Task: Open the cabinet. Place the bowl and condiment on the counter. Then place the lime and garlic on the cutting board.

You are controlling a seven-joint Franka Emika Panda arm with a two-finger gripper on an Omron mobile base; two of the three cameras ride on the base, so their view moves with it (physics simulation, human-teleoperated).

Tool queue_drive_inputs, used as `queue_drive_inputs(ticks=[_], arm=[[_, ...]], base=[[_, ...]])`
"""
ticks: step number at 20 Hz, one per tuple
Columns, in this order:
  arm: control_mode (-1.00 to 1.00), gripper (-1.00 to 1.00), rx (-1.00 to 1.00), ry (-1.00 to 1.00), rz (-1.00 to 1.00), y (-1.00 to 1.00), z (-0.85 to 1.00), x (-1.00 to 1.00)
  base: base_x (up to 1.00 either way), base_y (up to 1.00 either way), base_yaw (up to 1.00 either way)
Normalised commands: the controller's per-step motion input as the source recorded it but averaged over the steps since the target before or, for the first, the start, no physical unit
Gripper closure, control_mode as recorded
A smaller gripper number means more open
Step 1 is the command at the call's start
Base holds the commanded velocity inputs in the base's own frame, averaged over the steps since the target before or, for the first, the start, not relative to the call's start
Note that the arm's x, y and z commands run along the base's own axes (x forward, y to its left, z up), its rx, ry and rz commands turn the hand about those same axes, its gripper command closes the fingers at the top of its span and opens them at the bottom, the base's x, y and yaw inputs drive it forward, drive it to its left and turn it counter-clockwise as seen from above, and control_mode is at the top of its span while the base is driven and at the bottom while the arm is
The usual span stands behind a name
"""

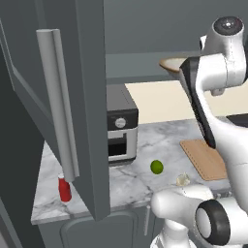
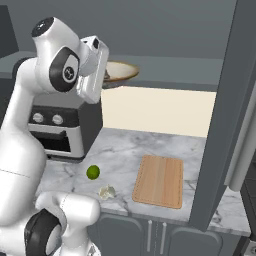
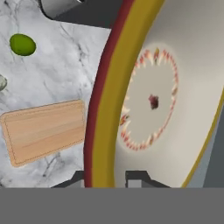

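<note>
Hand view: the jaws (image 3: 106, 177) are clamped on the rim of the bowl (image 3: 157, 100), one dark finger tip on each side of the rim's band. The bowl is wide and shallow, with a dark red outer edge, a mustard-yellow band inside it and a cream inside; a ring of small orange and red flecks circles a little dark red mark at its centre. Far below the jaws lies the table (image 3: 61, 61), white-grey veined marble. On it the cutting board (image 3: 46, 129), a flat light brown wooden rectangle with rounded corners and a thin stitched-looking line near its edge, sits well apart from the jaws. The lime (image 3: 22, 44), round and bright green, rests on the marble farther off, beyond the board. The garlic (image 3: 1, 82), a whitish lump cut off by the frame edge, lies near the lime.

In the right base view the bowl is held high in the air at cabinet level, well above the table, its beige underside showing beside the white hand.

In the left base view the cabinet (image 1: 89, 97) door, dark grey with a long grey bar handle, stands open, and the condiment (image 1: 64, 189), a small red bottle with a pale cap, stands upright on the table, far from the jaws.
</note>
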Motion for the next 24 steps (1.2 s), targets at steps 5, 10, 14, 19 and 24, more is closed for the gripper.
queue_drive_inputs(ticks=[5, 10, 14, 19, 24], arm=[[-1.00, 1.00, 0.12, 0.00, 0.12, 0.00, -0.14, -1.00], [-1.00, 1.00, 0.09, 0.05, 0.21, -0.04, -0.47, -1.00], [-1.00, 1.00, 0.01, 0.00, 0.37, 0.18, -0.53, -0.87], [-1.00, 1.00, -0.04, 0.00, 0.40, 0.61, -0.46, -0.43], [-1.00, 1.00, -0.10, 0.04, 0.28, 0.88, -0.58, 0.44]], base=[[0.00, 0.00, 0.00], [0.00, 0.00, 0.00], [0.00, 0.00, 0.00], [0.00, 0.00, 0.00], [0.00, 0.00, 0.00]])
